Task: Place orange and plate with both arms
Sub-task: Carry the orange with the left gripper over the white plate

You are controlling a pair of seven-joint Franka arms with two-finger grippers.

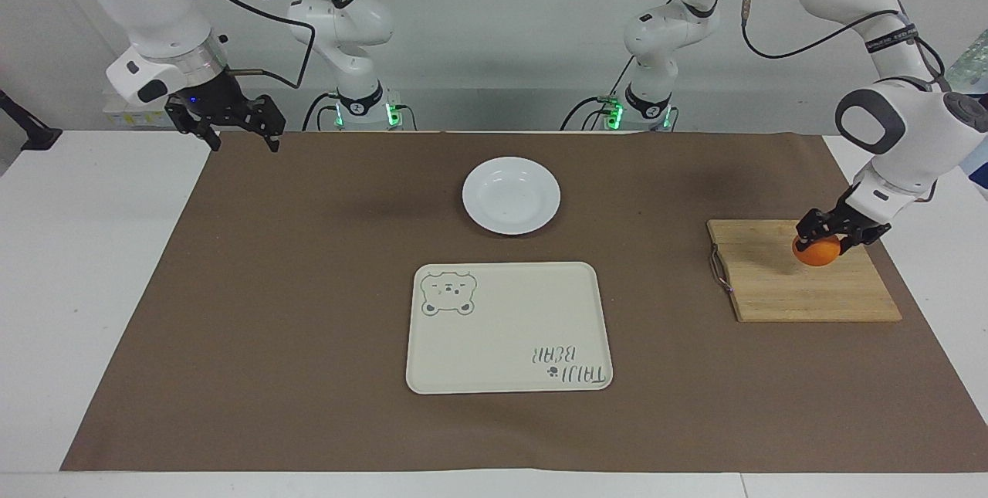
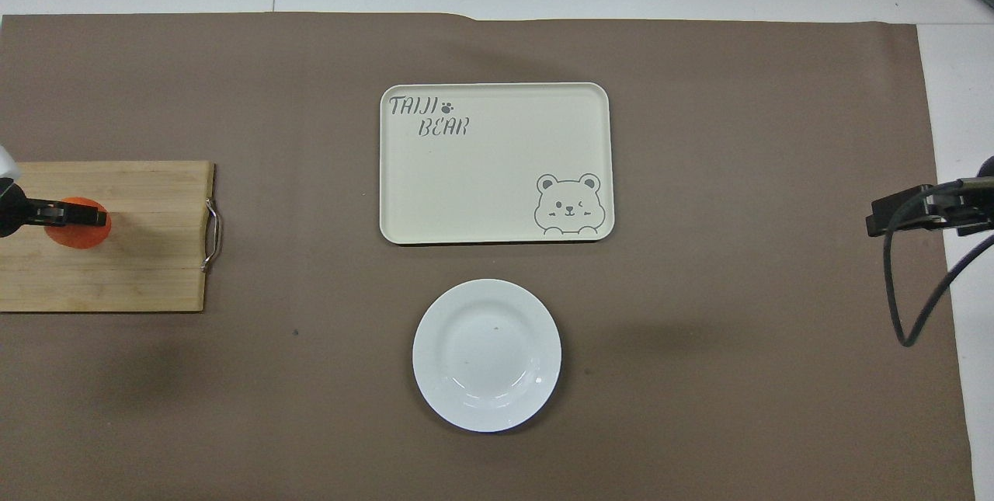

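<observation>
My left gripper [image 1: 827,240] [image 2: 74,215] is shut on the orange [image 1: 816,252] [image 2: 78,227], holding it a little above the wooden board [image 1: 803,293] [image 2: 140,268] at the left arm's end of the table. The white plate [image 1: 511,195] [image 2: 487,354] lies bare on the brown mat, mid-table and close to the robots. At the right arm's end, my right gripper [image 1: 241,136] hangs open above the mat's edge with nothing between its fingers; the overhead view shows only its black edge [image 2: 916,210].
A cream tray with a bear print [image 1: 509,327] [image 2: 495,162] lies farther from the robots than the plate. The board has a metal handle [image 1: 719,269] [image 2: 210,235] on its side toward the tray. The brown mat [image 1: 309,313] covers most of the white table.
</observation>
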